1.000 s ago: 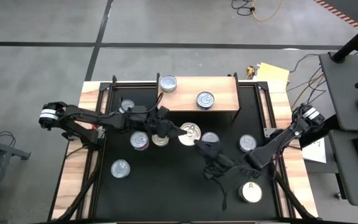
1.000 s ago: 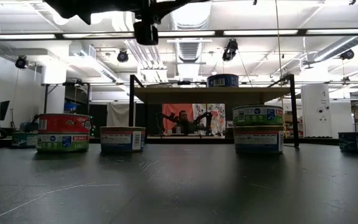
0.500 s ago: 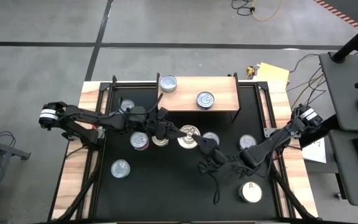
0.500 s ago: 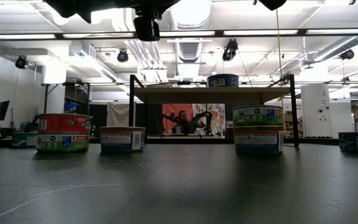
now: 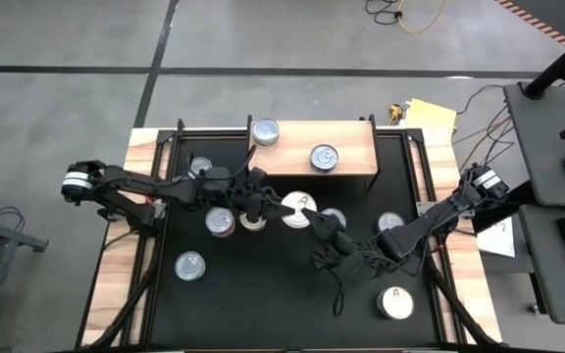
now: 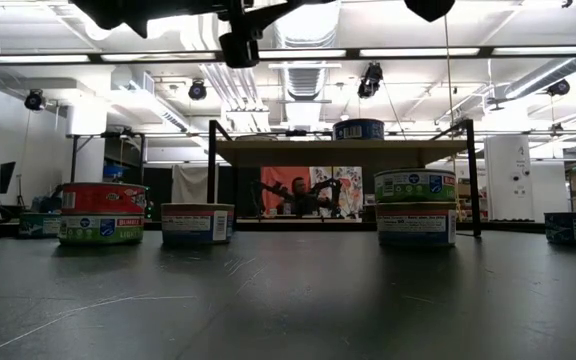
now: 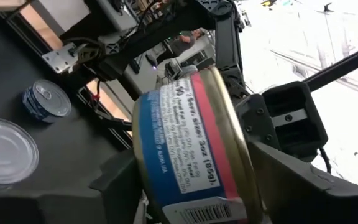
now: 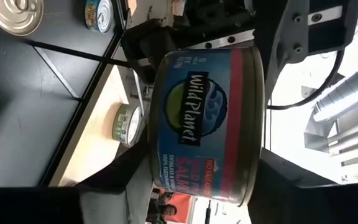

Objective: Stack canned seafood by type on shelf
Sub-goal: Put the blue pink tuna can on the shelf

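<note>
A blue-and-red labelled can with a gold top (image 5: 297, 209) hangs in the air over the table's middle, between both grippers. My right gripper (image 5: 315, 220) reaches in level from the right and is shut on it. My left gripper (image 5: 282, 207) reaches in level from the left. Its fingers (image 7: 114, 183) stand open on either side of the same can (image 7: 191, 137). The wooden shelf (image 5: 351, 142) at the far edge carries two silver-topped cans (image 5: 265, 130) (image 5: 324, 157). Several more cans stand on the black table. My right gripper pinches the can by its two flat ends (image 8: 253, 143) between its two fingers (image 8: 291, 186). One finger is over the top and the other under the bottom. The fingers come in level from the table's right. The can is lifted clear, its gold top facing up.
On the table stand silver-topped cans (image 5: 220, 222) (image 5: 190, 265) (image 5: 390, 224) and a pale-topped can with a pull tab. The low view shows a two-can stack (image 6: 415, 208) and a red-topped stack (image 6: 101, 212). The shelf's dark legs (image 6: 211, 175) stand at the back.
My right gripper has moved toward the table's left and far side, up to the raised can, and has shut on it. My left gripper has stayed where it was and let go. The can has kept its place in the air.
</note>
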Controlling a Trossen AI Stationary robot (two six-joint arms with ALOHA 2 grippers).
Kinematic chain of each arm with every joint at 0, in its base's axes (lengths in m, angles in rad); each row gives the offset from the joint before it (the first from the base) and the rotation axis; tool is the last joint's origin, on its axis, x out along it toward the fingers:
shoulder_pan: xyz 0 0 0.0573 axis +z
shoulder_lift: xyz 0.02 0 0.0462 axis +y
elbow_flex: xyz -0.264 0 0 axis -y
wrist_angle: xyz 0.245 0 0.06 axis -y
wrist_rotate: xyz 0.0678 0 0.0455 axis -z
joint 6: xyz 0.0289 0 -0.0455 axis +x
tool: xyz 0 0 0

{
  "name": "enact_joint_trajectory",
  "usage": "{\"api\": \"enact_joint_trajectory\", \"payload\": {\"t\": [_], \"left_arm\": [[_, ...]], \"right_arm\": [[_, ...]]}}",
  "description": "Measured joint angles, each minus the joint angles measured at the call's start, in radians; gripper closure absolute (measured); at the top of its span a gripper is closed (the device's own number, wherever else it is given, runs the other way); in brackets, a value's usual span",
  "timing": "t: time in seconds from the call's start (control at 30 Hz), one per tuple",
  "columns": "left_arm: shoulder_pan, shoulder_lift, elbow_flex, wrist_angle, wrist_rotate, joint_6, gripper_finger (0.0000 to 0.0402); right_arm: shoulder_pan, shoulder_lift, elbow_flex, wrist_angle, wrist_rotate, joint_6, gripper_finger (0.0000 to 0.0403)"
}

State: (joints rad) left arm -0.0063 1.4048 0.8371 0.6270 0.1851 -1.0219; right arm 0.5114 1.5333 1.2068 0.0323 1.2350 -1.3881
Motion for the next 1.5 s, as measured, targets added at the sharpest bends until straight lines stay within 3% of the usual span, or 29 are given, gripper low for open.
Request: {"api": "enact_joint_trajectory", "payload": {"t": [0.23, 0.53, 0.73, 0.87, 1.0, 1.07, 1.27, 1.5], "left_arm": [[0.007, 0.000, 0.001, 0.045, 0.001, 0.059, 0.0100], [0.016, 0.000, 0.002, 0.042, 0.072, 0.140, 0.0098], [0.016, 0.000, 0.002, 0.031, 0.198, 0.220, 0.0098], [0.001, 0.000, 0.002, -0.022, 0.198, 0.311, 0.0098], [-0.030, 0.000, 0.002, -0.065, 0.141, 0.432, 0.0098], [-0.049, 0.000, 0.001, -0.074, 0.105, 0.481, 0.0098], [-0.106, -0.006, 0.000, -0.170, -0.003, 0.580, 0.0098], [-0.158, -0.050, 0.000, -0.320, -0.167, 0.613, 0.0098]], "right_arm": [[-0.002, -0.034, 0.000, 0.001, 0.028, 0.039, 0.0216], [-0.005, -0.157, -0.002, -0.012, 0.055, 0.097, 0.0221], [-0.063, -0.255, -0.024, -0.103, 0.048, 0.236, 0.0217], [-0.145, -0.325, -0.057, -0.196, 0.014, 0.403, 0.0220], [-0.253, -0.378, -0.109, -0.298, -0.180, 0.605, 0.0217], [-0.308, -0.397, -0.142, -0.299, -0.228, 0.663, 0.0216], [-0.416, -0.406, -0.218, -0.378, -0.218, 0.775, 0.0218], [-0.437, -0.400, -0.220, -0.576, -0.207, 0.976, 0.0218]]}}
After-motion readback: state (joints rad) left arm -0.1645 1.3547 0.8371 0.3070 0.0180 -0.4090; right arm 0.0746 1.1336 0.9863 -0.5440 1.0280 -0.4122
